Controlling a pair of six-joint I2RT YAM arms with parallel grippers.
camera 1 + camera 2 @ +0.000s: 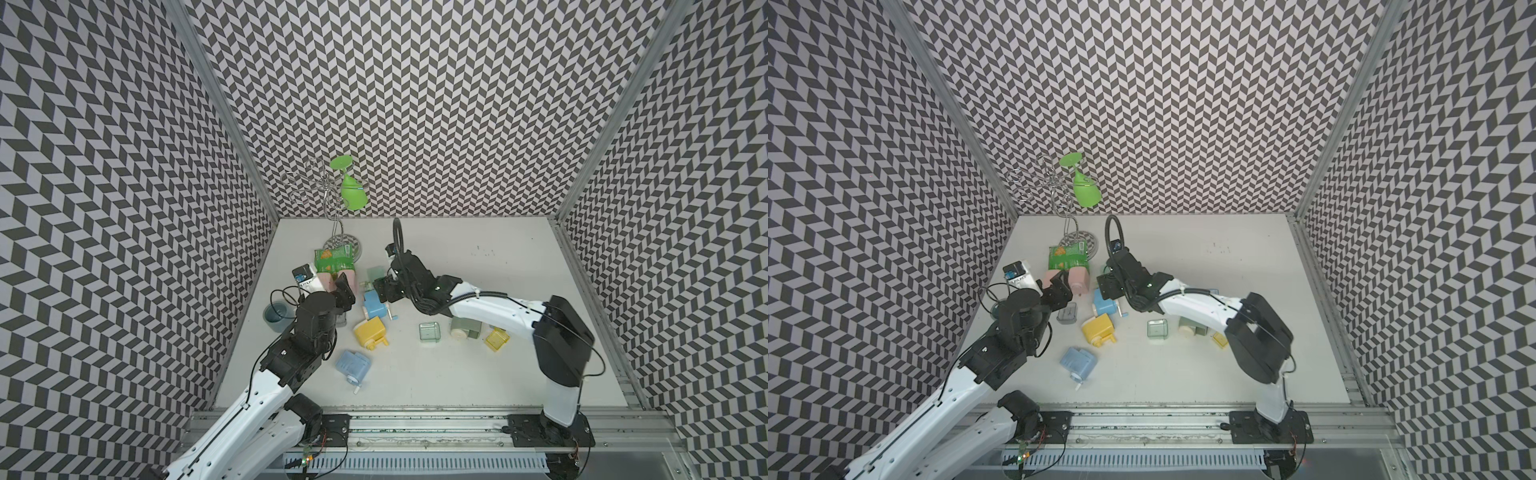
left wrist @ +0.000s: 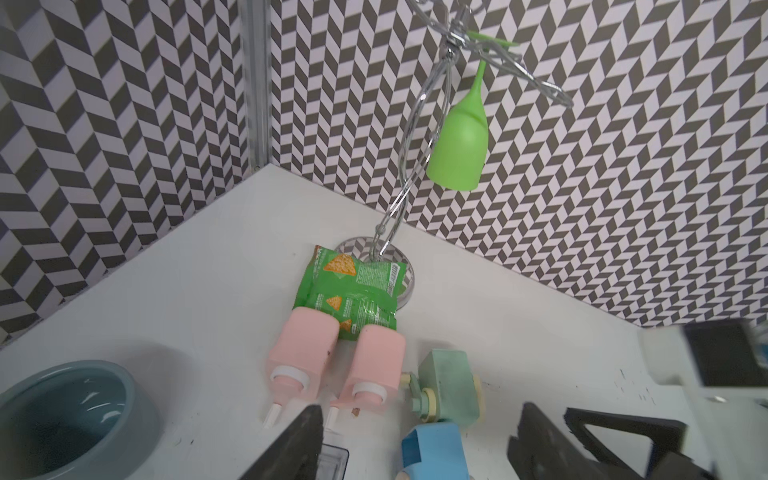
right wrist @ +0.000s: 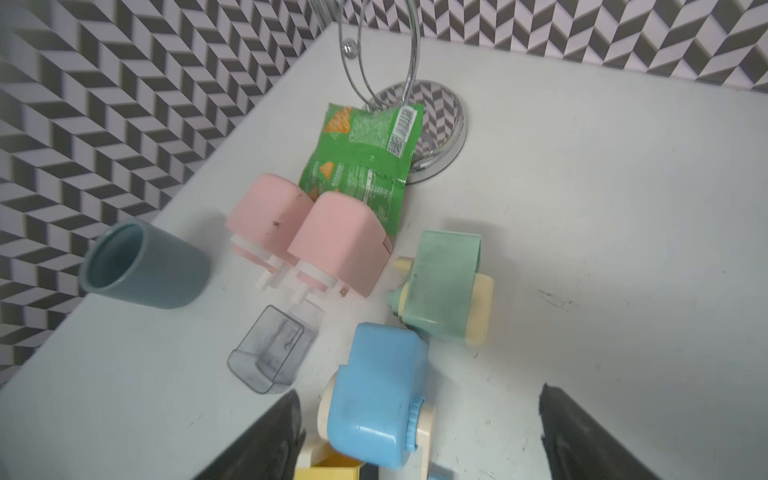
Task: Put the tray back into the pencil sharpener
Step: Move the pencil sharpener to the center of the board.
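Observation:
A blue pencil sharpener [image 1: 374,305] [image 1: 1106,303] lies on the white table between my two grippers. Its hollow side shows in the left wrist view [image 2: 436,449]. A clear grey tray [image 3: 270,349] [image 1: 1067,313] lies on the table to its left, apart from it and beside the left arm. My left gripper [image 1: 344,289] [image 2: 419,411] hovers open with nothing in it, the tray's corner by one finger. The right gripper [image 1: 380,291] [image 3: 419,395] hangs open over the blue sharpener [image 3: 378,390], its fingers clear of the body.
Two pink sharpeners [image 2: 303,357], a green one [image 3: 444,286] and a chip bag [image 1: 334,259] crowd the back. A yellow sharpener [image 1: 370,330], pale blue sharpener [image 1: 353,365], teal tray [image 1: 430,332] and yellow tray [image 1: 496,338] lie nearer. A blue-grey cup [image 1: 276,316] stands left.

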